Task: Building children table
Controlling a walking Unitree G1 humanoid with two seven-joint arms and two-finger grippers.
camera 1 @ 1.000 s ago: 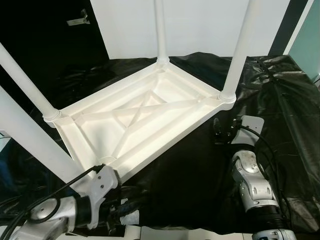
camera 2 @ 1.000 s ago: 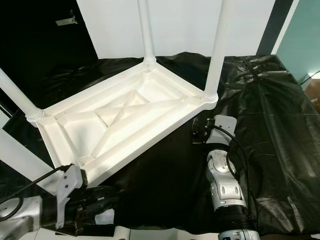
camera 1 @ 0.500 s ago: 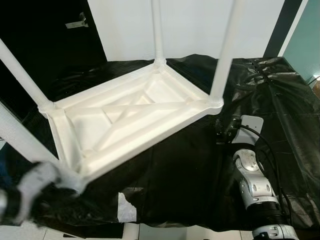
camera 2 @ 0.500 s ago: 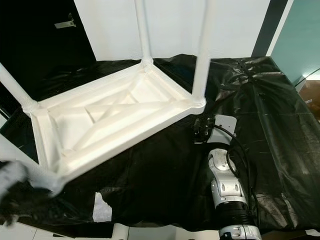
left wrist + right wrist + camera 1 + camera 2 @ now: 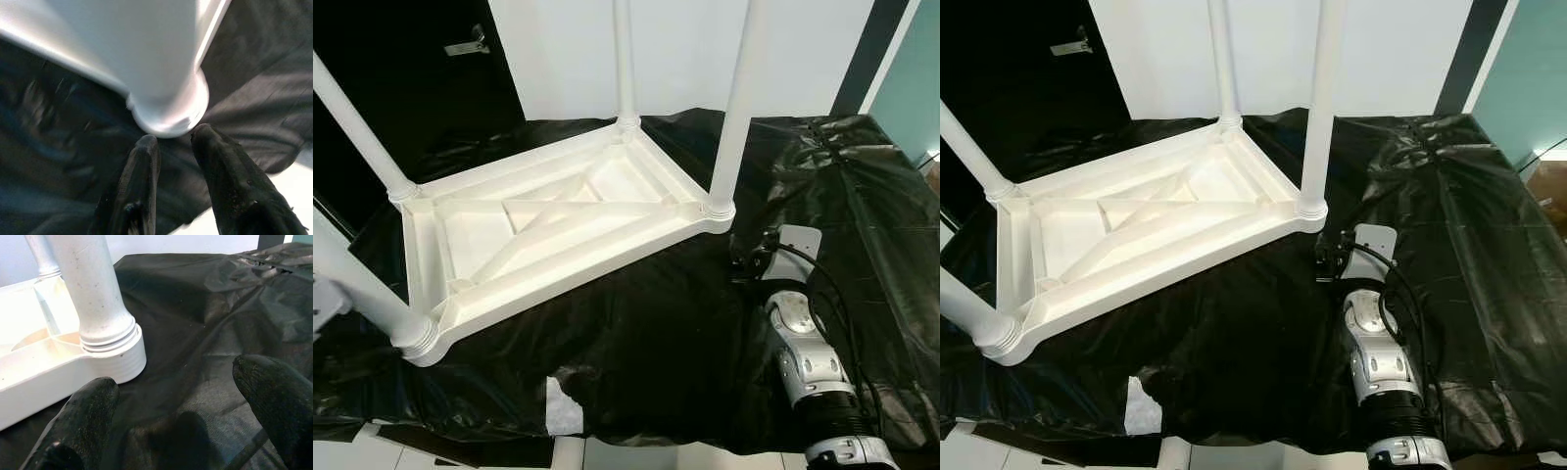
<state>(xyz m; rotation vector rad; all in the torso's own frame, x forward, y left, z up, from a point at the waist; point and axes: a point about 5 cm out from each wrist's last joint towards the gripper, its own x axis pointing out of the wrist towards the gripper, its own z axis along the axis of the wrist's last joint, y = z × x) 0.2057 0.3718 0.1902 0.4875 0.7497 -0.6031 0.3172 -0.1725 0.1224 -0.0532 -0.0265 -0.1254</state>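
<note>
With the table [image 5: 558, 235] lying upside down on the black sheet [image 5: 685, 343], all four legs up, both grippers empty, left gripper [image 5: 171, 142] slightly parted, right gripper [image 5: 176, 406] spread wide, flipping it looks next.

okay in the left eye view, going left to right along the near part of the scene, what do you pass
Near-left table leg → upturned white tabletop → near-right table leg → right arm, its gripper resting on the black sheet.
</note>
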